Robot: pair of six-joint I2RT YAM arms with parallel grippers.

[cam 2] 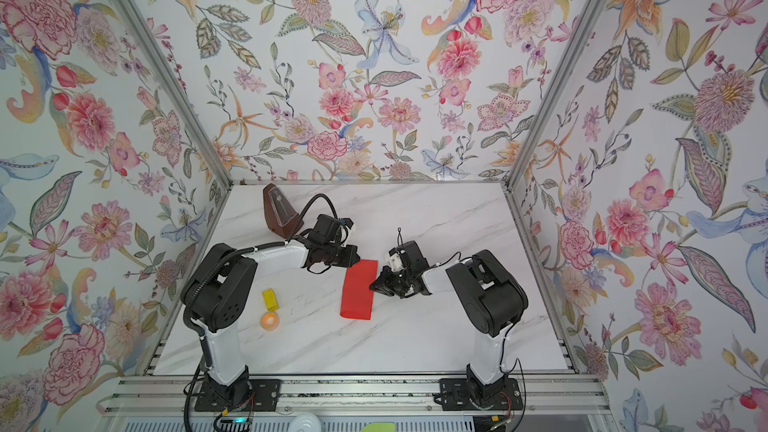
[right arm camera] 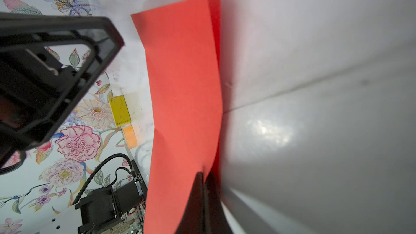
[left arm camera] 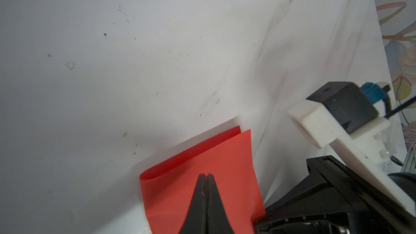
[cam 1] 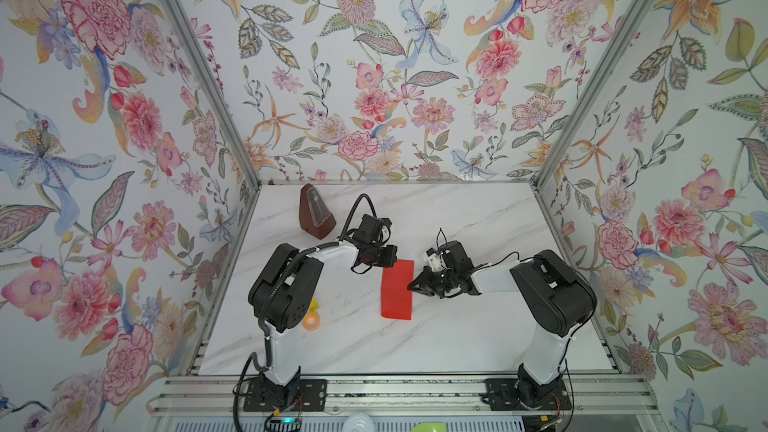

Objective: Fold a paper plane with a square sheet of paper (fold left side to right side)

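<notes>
The square sheet of paper (cam 1: 397, 290) (cam 2: 358, 290) is bright red and lies folded in half as a narrow strip in the middle of the table. Its rounded fold is on the left and its two loose edges are on the right. My left gripper (left arm camera: 206, 175) is shut, its tips moving just above the paper (left arm camera: 202, 154) near the far end. My right gripper (cam 1: 410, 285) (right arm camera: 203, 174) is shut too, with its tips at the loose right edge of the paper (right arm camera: 182, 75). Whether paper is pinched between them does not show. No paper plane shape shows.
A dark brown metronome (cam 1: 316, 214) (cam 2: 280, 211) stands at the back left. A small yellow block (cam 2: 270, 299) and an orange tape roll (cam 2: 269, 320) lie at the left by the left arm's base. Floral walls close in the white marble table (cam 1: 457, 338) on three sides.
</notes>
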